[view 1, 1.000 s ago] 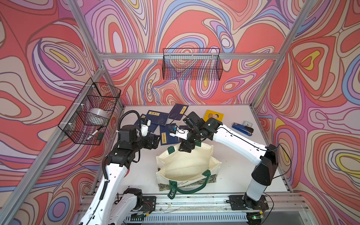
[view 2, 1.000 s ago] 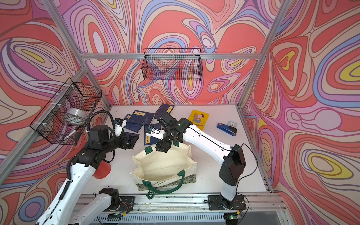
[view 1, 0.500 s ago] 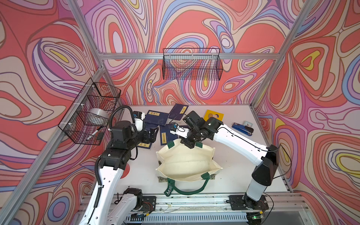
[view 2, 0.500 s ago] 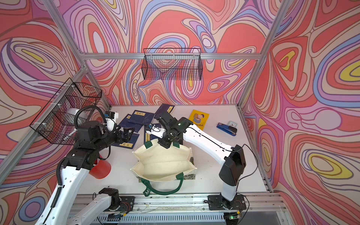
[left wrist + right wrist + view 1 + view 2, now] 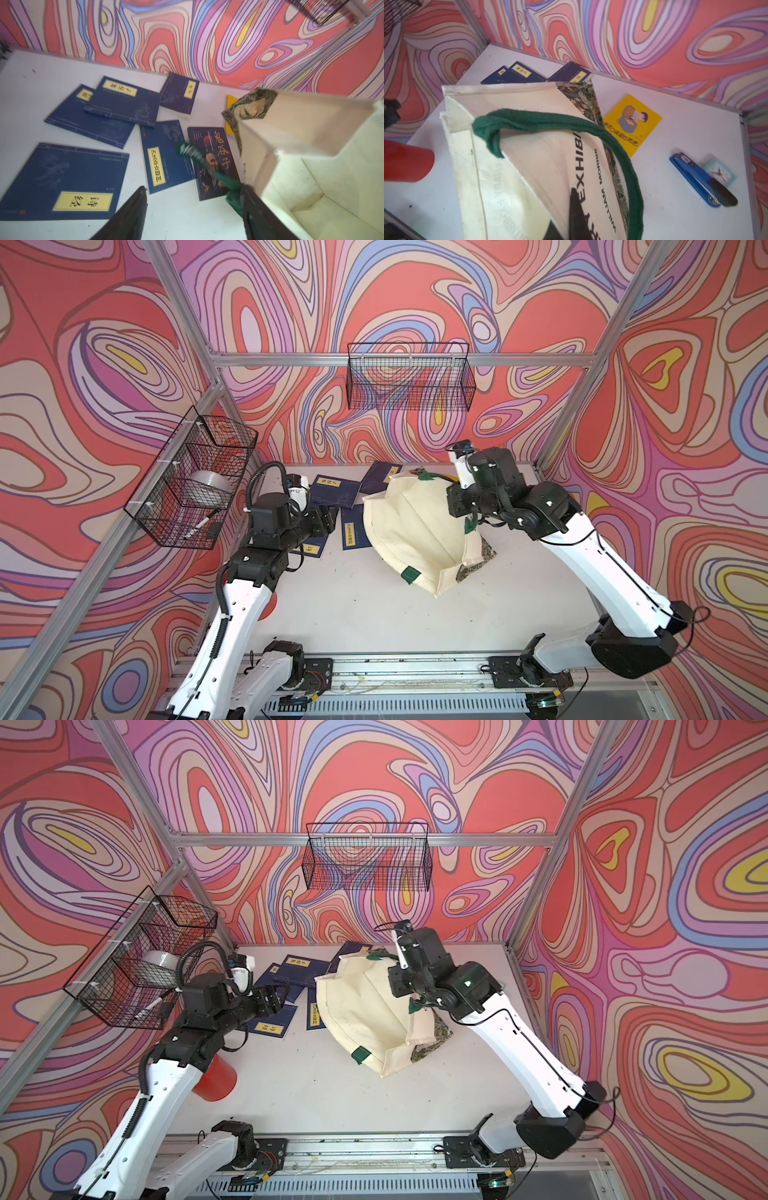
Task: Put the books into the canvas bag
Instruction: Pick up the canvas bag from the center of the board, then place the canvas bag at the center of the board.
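Our right gripper (image 5: 464, 512) is clamped on the bag (image 5: 415, 531), holding it up tilted. Our left gripper (image 5: 195, 188) stands wide just beside the bag, above the books (image 5: 122, 108) lying flat.

Left arm stretched forward, left pincer (image 5: 195, 205) jaws apart; right arm bent and raised, right pincer (image 5: 465, 516) clamped on canvas bag (image 5: 415, 531).
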`<state>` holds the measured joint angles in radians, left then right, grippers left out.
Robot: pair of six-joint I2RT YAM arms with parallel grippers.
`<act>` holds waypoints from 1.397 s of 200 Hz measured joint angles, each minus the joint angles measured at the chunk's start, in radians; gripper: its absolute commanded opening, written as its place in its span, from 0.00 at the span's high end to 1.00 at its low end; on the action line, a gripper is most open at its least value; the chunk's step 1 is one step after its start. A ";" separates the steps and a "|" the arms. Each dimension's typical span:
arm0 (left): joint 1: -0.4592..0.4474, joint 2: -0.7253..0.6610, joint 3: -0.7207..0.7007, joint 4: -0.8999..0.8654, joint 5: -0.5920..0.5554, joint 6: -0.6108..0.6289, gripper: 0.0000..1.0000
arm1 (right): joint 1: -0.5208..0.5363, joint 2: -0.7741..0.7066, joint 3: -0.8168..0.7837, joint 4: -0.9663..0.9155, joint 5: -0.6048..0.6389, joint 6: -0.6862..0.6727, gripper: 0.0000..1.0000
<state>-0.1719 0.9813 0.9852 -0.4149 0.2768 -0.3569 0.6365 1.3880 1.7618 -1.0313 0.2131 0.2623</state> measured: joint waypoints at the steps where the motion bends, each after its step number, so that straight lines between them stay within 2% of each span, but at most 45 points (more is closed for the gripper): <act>1: -0.006 0.003 -0.005 0.000 -0.002 -0.003 0.30 | -0.003 -0.003 -0.002 -0.001 -0.001 0.003 1.00; 49: -0.272 0.145 -0.150 0.106 -0.047 -0.093 0.35 | -0.127 -0.098 -0.141 -0.003 -0.044 0.175 1.00; 74: -0.429 0.298 -0.170 0.226 -0.060 -0.161 0.35 | -0.168 -0.102 -0.275 0.063 -0.140 0.275 1.00; 91: -0.494 0.422 -0.145 0.288 -0.042 -0.204 0.36 | -0.175 -0.096 -0.348 0.098 -0.211 0.335 1.00; 111: -0.514 0.528 -0.079 0.315 -0.024 -0.243 0.36 | -0.181 -0.092 -0.373 0.124 -0.267 0.381 1.00; 131: -0.514 0.548 -0.016 0.333 -0.023 -0.254 0.36 | -0.222 -0.092 -0.374 0.131 -0.316 0.395 1.00; 177: -0.515 0.546 0.106 0.388 -0.019 -0.246 0.36 | -0.471 -0.095 -0.489 0.149 -0.479 0.397 1.00; 230: -0.520 0.668 0.175 0.444 0.015 -0.251 0.37 | -0.571 -0.084 -0.542 0.150 -0.498 0.351 1.00; 279: -0.553 0.841 0.330 0.445 0.048 -0.259 0.37 | -0.619 -0.036 -0.493 0.115 -0.462 0.292 1.00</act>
<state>-0.7250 1.8221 1.3151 0.0303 0.3244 -0.6159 0.0174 1.3518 1.2686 -0.9161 -0.2493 0.5545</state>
